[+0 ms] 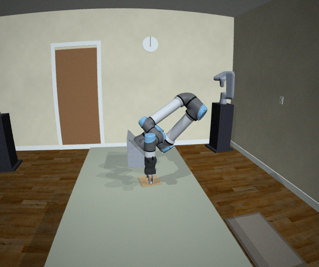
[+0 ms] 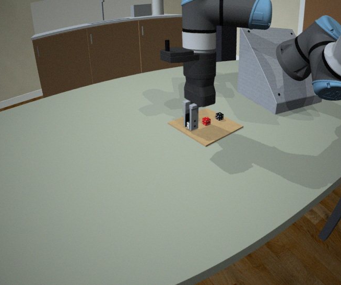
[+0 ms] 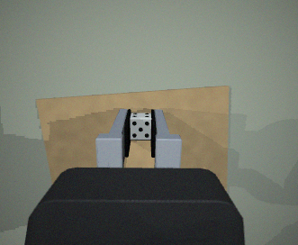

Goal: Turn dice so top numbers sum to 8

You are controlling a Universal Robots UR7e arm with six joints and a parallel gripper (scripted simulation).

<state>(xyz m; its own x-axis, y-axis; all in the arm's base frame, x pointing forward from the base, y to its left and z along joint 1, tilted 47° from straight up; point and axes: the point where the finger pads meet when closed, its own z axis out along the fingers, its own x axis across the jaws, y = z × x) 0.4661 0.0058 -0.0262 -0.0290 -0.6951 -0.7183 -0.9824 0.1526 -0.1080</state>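
Observation:
My gripper (image 3: pixel 140 123) (image 2: pixel 190 124) (image 1: pixel 150 180) points straight down over the tan mat (image 2: pixel 222 131) (image 3: pixel 76 122) (image 1: pixel 157 184) and is shut on a white die (image 3: pixel 140 126) (image 2: pixel 188 124), which sits at mat level near the mat's left corner. The die's face toward the wrist camera shows five pips. A red die (image 2: pixel 206 121) lies on the mat just right of the gripper. A black die (image 2: pixel 219 116) lies on the mat further right, near the back edge. The mat lies flat on the table.
The arm's grey wedge-shaped base (image 2: pixel 265 67) stands on the table behind and right of the mat. The pale green table (image 2: pixel 103 171) reaches far to the left and front. Brown cabinets (image 2: pixel 87 51) stand beyond its far edge.

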